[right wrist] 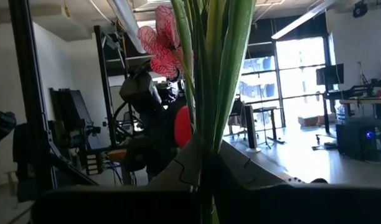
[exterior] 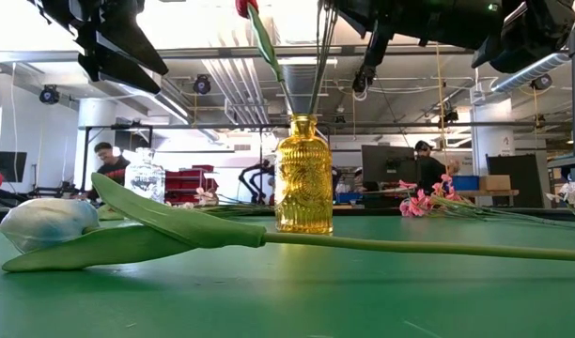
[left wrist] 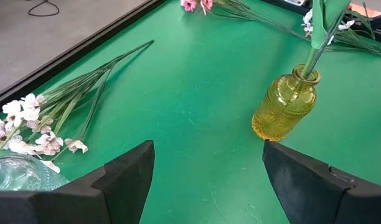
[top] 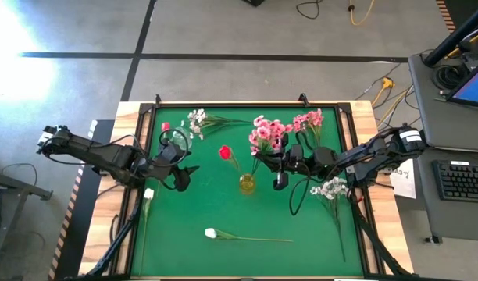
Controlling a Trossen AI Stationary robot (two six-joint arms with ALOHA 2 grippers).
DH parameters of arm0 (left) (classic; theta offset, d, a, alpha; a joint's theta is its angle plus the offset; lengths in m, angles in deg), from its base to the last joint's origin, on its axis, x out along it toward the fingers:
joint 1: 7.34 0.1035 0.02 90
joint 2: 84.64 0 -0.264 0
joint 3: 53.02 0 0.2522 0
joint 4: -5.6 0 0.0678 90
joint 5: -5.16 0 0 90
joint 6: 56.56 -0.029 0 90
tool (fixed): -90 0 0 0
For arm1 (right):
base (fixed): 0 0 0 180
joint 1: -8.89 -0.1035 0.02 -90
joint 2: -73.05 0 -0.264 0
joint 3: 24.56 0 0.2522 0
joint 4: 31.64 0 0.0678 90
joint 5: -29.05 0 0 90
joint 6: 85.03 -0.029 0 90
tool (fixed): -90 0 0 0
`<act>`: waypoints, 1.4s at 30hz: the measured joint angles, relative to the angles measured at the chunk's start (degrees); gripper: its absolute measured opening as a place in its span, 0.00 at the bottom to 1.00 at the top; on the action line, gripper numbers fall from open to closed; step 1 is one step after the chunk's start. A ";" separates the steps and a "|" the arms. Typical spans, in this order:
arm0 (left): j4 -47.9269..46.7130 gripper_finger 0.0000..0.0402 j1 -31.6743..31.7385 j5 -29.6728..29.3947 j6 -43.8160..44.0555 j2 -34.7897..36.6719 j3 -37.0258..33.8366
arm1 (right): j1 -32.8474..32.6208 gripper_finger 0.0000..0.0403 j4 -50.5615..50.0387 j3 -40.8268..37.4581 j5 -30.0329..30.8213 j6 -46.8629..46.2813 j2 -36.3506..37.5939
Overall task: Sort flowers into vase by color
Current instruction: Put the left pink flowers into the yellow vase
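your right end effector (top: pixel 281 181) clamped a pink flower spray (top: pixel 269 134) above the yellow vase (top: pixel 246 184); your left end effector (top: pixel 183 176) hung wide and empty over the tabletop (top: pixel 223 211).

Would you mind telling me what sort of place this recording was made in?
Probably a robotics lab or workshop: exposed ceiling ducts, people at monitors behind the table, and cables on the concrete floor beside a keyboard.

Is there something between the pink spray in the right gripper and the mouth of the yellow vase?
No. A red tulip already stands in the yellow vase, its stem leaning out of the mouth. The right gripper, shut on the pink spray, holds those stems just above. Nothing visible intervenes.
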 joint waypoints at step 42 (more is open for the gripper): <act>-0.05 0.71 0.04 -0.83 1.82 0.00 0.00 | -0.04 0.67 -29.24 0.00 -0.10 -8.28 11.11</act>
